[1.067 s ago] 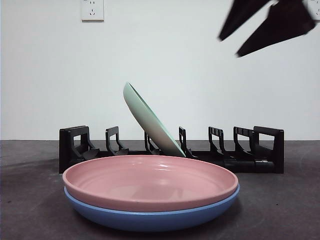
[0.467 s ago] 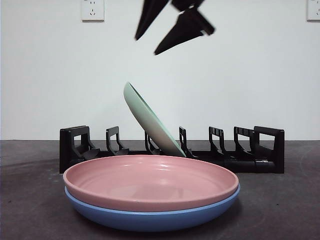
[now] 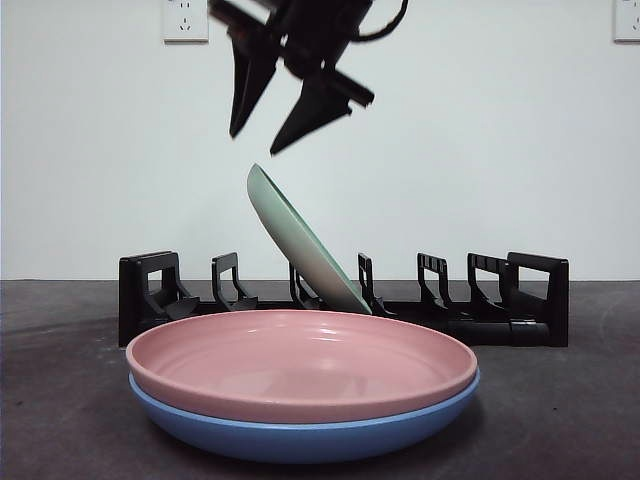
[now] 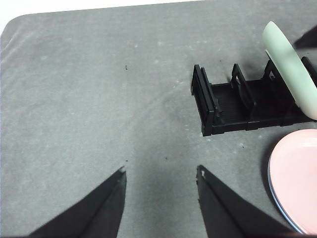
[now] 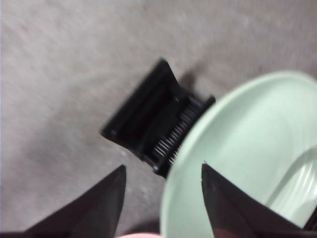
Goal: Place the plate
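Note:
A pale green plate leans tilted in a slot of the black dish rack. Just above its upper rim hangs my right gripper, open and holding nothing. The right wrist view shows the same green plate and the rack's end beyond the right gripper. In front of the rack a pink plate lies stacked on a blue plate. My left gripper waits open over bare table, away from the rack, the green plate and the pink plate.
The rack has several unfilled slots on both sides of the green plate. A white wall with an outlet stands behind the grey table.
The right gripper has swung in from the upper right, moving left and down until it sits just above the green plate's top rim. The plates and the rack have not moved.

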